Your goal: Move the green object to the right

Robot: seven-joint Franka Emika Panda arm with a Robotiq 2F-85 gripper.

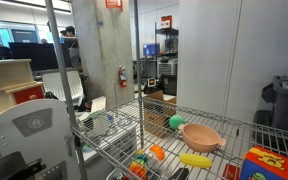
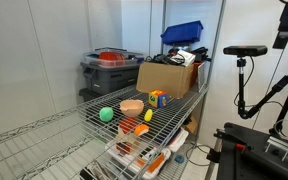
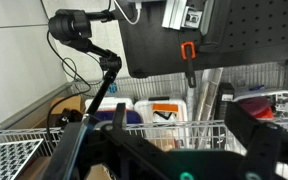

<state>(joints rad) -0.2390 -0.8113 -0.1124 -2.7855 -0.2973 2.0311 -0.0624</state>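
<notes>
The green object (image 1: 176, 122) is a small rounded toy on the wire shelf (image 1: 234, 125), just beside the pink bowl (image 1: 201, 137). In both exterior views it lies free; it sits left of the bowl (image 2: 132, 106) as a green ball (image 2: 106, 114). My gripper (image 3: 184, 128) shows in the wrist view and, in part, at the edge of the second exterior view. Its dark fingers stand wide apart with nothing between them, far from the shelf top, facing the lower baskets. The green object is not in the wrist view.
On the shelf lie a long yellow toy (image 2: 142, 129), an orange piece (image 2: 149, 116), a coloured cube (image 2: 158, 98) and a cardboard box (image 2: 169, 77). A grey bin (image 2: 109, 68) stands behind. A camera on a jointed arm (image 2: 246, 50) stands beside the shelf. Shelf posts (image 1: 140, 60) rise at the corners.
</notes>
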